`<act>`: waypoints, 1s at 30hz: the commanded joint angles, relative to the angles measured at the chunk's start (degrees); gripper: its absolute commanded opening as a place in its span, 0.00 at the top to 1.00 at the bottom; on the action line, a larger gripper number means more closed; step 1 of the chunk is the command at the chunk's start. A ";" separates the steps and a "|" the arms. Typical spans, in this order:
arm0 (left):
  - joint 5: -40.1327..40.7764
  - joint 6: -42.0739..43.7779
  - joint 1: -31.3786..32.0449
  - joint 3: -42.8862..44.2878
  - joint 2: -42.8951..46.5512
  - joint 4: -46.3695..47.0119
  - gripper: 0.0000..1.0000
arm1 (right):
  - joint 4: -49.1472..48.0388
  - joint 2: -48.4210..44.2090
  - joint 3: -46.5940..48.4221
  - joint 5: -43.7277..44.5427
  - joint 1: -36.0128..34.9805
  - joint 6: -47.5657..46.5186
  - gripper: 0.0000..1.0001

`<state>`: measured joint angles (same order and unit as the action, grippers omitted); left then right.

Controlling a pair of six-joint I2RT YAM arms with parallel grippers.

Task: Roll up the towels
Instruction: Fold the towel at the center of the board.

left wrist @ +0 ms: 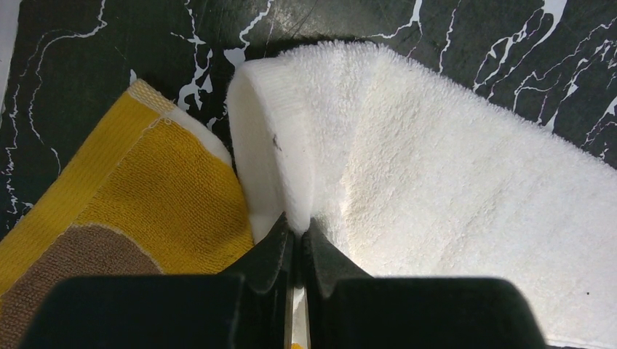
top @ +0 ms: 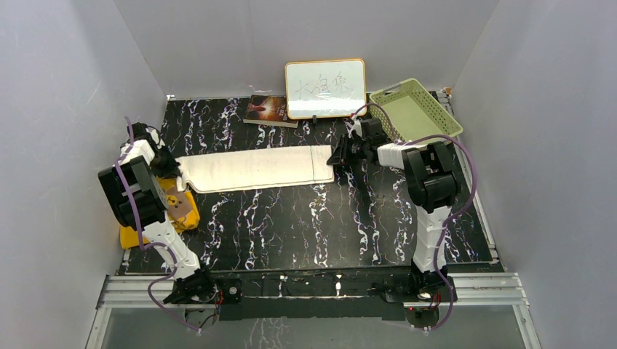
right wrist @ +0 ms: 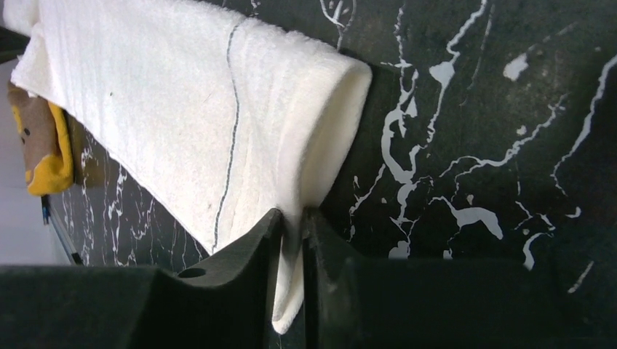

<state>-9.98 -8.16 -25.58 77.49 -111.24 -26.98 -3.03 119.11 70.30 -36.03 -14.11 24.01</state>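
Overhead and wrist views of the black, white-veined marble-patterned bench (top: pixel 305 225). We see the long cream-white terry towel (top: pixel 255 169) lying spread across the far middle of the bench, its long axis running left to right between the two arms. The left pincer (left wrist: pixel 297 229) sits at the towel's left end. Its two dark fingers are closed together on the raised, hemmed edge of the cloth, and a sliver of white shows between them. The right pincer (right wrist: pixel 291 218) sits at the opposite, right end. There the cloth is folded over into a rounded lip, and a flap of it hangs down through the narrow gap between the fingers, which press against it on both sides. We therefore read both pincers as gripping the cream-white towel, one at each short end.

The smaller orange-yellow cloth towel with a brown patch (top: pixel 178 211) lies at the left edge of the bench, partly under the left arm. Its bordered edge lies just beside the cream-white towel's left end in the left wrist view.

Along the far edge stand a dark-covered book (top: pixel 269 109), an orange-framed whiteboard bearing handwriting (top: pixel 325 88) and a pale green perforated plastic basket (top: pixel 415 109), all apart from the towels.
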 commanded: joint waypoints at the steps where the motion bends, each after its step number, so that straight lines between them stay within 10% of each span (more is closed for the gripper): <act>1: -1.46 -0.77 0.10 -0.33 2.04 -0.96 1.00 | 5.40 2.75 -0.43 4.28 -1.10 -1.40 0.95; 10: -3.22 -2.03 0.10 -0.77 4.79 0.13 0.52 | 10.16 -6.41 -3.58 21.41 4.81 -0.78 1.00; 11: -4.27 -2.43 0.08 -1.03 5.23 0.55 0.40 | 10.98 -7.72 -3.78 23.02 6.12 -0.66 1.00; 12: -5.35 -2.77 0.09 -1.25 5.54 1.06 0.07 | 11.89 -9.01 -3.91 24.73 8.31 -0.57 1.00; 13: -6.46 -3.18 0.10 -1.36 5.78 1.38 0.02 | 12.72 -10.26 -4.08 26.66 9.73 -0.55 1.00; 22: -9.45 -4.99 3.20 -1.94 5.87 3.36 0.02 | 23.54 -16.96 3.64 44.97 10.96 -1.15 1.00; 30: -11.20 -6.49 6.71 -5.74 6.85 6.58 0.02 | 36.67 -16.83 19.06 54.72 -2.04 0.32 1.00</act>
<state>-18.85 -13.74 -20.18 73.01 -108.53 -21.21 27.59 104.29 80.25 12.43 -8.97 23.44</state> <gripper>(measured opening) 0.982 0.017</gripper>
